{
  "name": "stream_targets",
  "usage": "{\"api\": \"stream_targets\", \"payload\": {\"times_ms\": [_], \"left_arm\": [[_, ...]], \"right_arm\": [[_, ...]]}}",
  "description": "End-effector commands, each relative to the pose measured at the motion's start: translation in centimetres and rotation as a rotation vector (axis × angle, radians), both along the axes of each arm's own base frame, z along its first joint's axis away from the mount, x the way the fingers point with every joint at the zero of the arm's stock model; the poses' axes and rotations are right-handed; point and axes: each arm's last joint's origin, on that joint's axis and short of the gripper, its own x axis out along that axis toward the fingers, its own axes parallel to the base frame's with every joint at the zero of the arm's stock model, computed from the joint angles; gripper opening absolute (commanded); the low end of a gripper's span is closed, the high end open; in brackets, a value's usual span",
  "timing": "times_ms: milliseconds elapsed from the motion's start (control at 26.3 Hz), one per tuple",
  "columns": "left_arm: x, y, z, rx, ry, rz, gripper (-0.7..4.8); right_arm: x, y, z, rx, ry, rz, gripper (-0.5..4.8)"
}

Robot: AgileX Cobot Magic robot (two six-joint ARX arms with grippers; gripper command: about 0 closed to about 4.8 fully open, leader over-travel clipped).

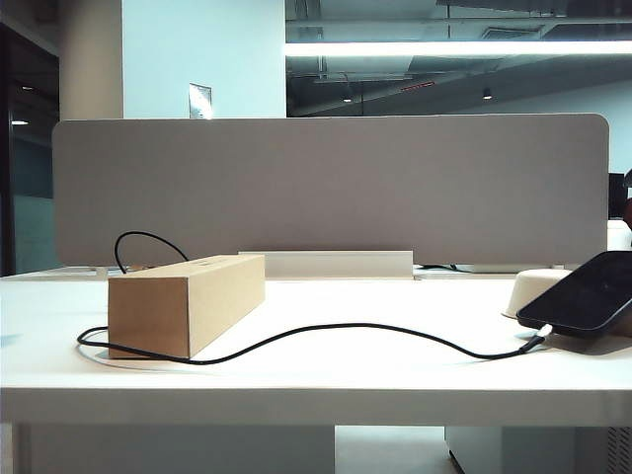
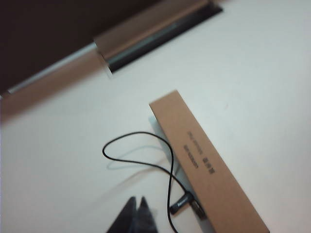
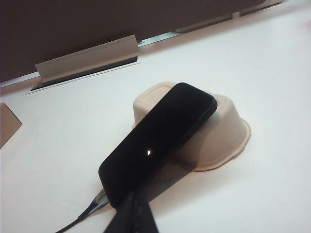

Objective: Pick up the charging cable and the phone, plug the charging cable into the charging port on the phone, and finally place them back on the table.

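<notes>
The black phone (image 3: pixel 160 141) leans with its upper end on an upturned beige tray (image 3: pixel 228 136) and its lower end on the white table (image 1: pixel 326 385). The charging cable (image 1: pixel 336 327) runs across the table from the cardboard box to the phone (image 1: pixel 590 291). Its silvery plug (image 3: pixel 99 198) sits in the phone's lower short edge and hides the charging port. My right gripper (image 3: pixel 136 194) is shut and empty, just in front of that lower edge. My left gripper (image 2: pixel 138 198) is shut and empty above the table, beside the cable's loop (image 2: pixel 141 162) and its black far-end connector (image 2: pixel 182 203). Neither arm shows in the exterior view.
A long cardboard box (image 1: pixel 188 301) lies on the left of the table, with the cable looping round it. A grey fabric divider (image 1: pixel 331 188) stands along the back edge. A metal cable slot (image 3: pixel 87 60) lies at the divider's foot.
</notes>
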Motion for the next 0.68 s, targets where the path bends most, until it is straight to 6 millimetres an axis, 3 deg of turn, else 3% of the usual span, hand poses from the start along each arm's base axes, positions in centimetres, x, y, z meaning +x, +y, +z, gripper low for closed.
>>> {"api": "stream_targets", "payload": {"times_ms": [38,304,419,533,685], "left_arm": [[-2.1,0.6,-0.4,-0.059,-0.119,0.005,-0.05],[-6.0,1.6,-4.4,-0.132,-0.217,0.002,-0.05],[-7.8,2.1,-7.8,-0.145,-0.218,-0.02,-0.05],[-9.0,2.4,-9.9,-0.156,-0.229,-0.013,-0.05],[-10.7,3.2,-12.2,-0.212,-0.36,0.097,-0.05]], "right_arm": [[0.0,0.0,-0.1,-0.003,-0.006,0.001,-0.01],[0.0,0.0,-0.1,-0.003,-0.006,0.001,-0.01],[0.0,0.0,-0.1,-0.003,-0.005,0.001,-0.01],[0.0,0.0,-0.1,-0.003,-0.005,0.001,-0.01],[0.0,0.0,-0.1,-0.003,-0.006,0.001,-0.01]]}}
